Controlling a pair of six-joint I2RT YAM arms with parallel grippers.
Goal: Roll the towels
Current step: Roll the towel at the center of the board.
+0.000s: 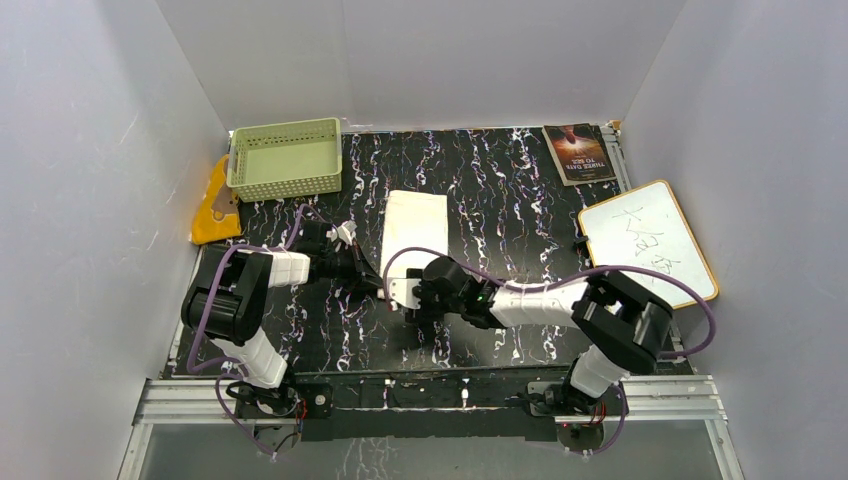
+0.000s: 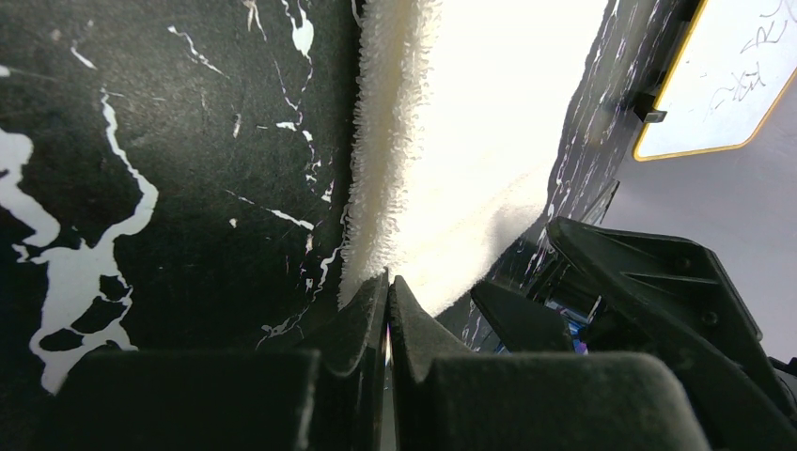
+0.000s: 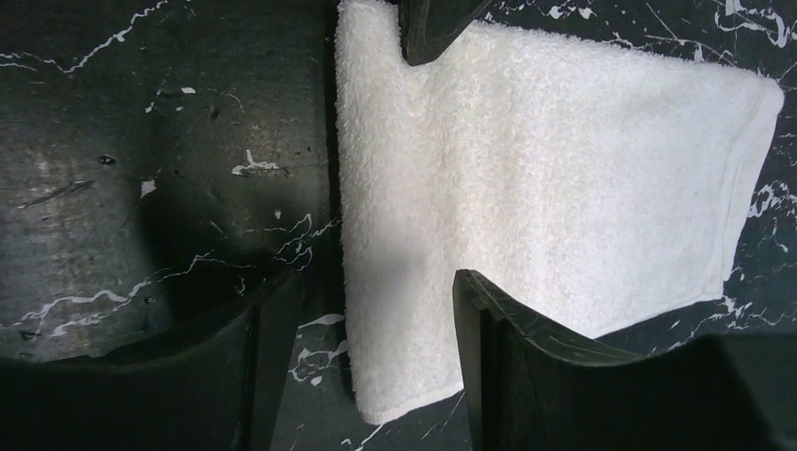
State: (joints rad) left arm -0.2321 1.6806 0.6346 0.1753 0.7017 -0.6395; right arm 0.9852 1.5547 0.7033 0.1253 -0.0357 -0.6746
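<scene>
Starting from the top view: the white towel [image 1: 416, 228] is seen flat on the black marbled table [image 1: 520, 210], just ahead of both grippers, its long axis running straight away from the arm bases. Its near short edge is met by the left gripper [image 1: 368, 274] at the left corner and by the right gripper [image 1: 402, 292] just beside it, so neither arm is judged nearer. A roll would have to be driven from that edge along the long axis, away from the bases. The orange towel [image 1: 213, 198] is found bunched against the left wall, just beside the green basket [image 1: 285, 158], well apart from both grippers and on the left arm's side; its print cannot be made out. A book [image 1: 580, 153] and a whiteboard [image 1: 647, 243] are noted at the right, not involved

Left wrist: the fingers are seen closed together, tips at the white towel's corner. Whether cloth is actually nipped between them cannot be told. The pile is shown thick and loopy with a soft rounded edge; further off it is washed out by glare

Right wrist: the jaws are held apart and empty, straddling the near edge, one finger over bare table and the other over cloth. The towel is shown as a flat fluffy rectangle with no roll started. The left fingertip [image 3: 437, 23] is seen at the same edge, top of frame. Step judged: start of the first roll, neither towel rolled yet
</scene>
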